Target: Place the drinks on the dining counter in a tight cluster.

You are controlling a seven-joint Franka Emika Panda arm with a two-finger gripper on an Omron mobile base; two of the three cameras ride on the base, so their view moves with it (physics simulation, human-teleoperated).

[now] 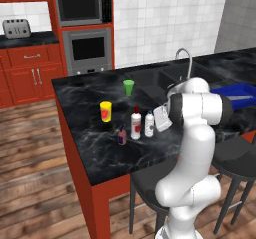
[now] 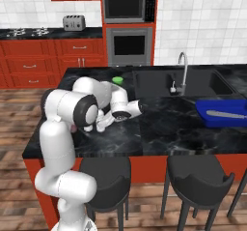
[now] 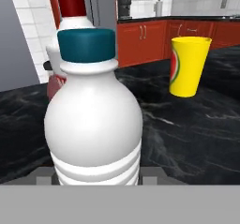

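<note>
Low over the dining counter (image 1: 100, 148), the arm's fingers (image 3: 93, 180) clamp the teal-capped bottle (image 3: 93, 124).

My left base camera looks down from behind the arm across the black marbled surface (image 1: 95, 138) toward the ovens. My right base camera covers that same surface from the other side. The hand camera sits low, very close behind the teal-capped bottle (image 3: 93, 124).

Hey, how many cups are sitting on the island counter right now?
2. The green cup stands farther back, toward the sink. The yellow cup with a red mark stands nearer, just left of the three bottles. The arm could be hiding another.
</note>
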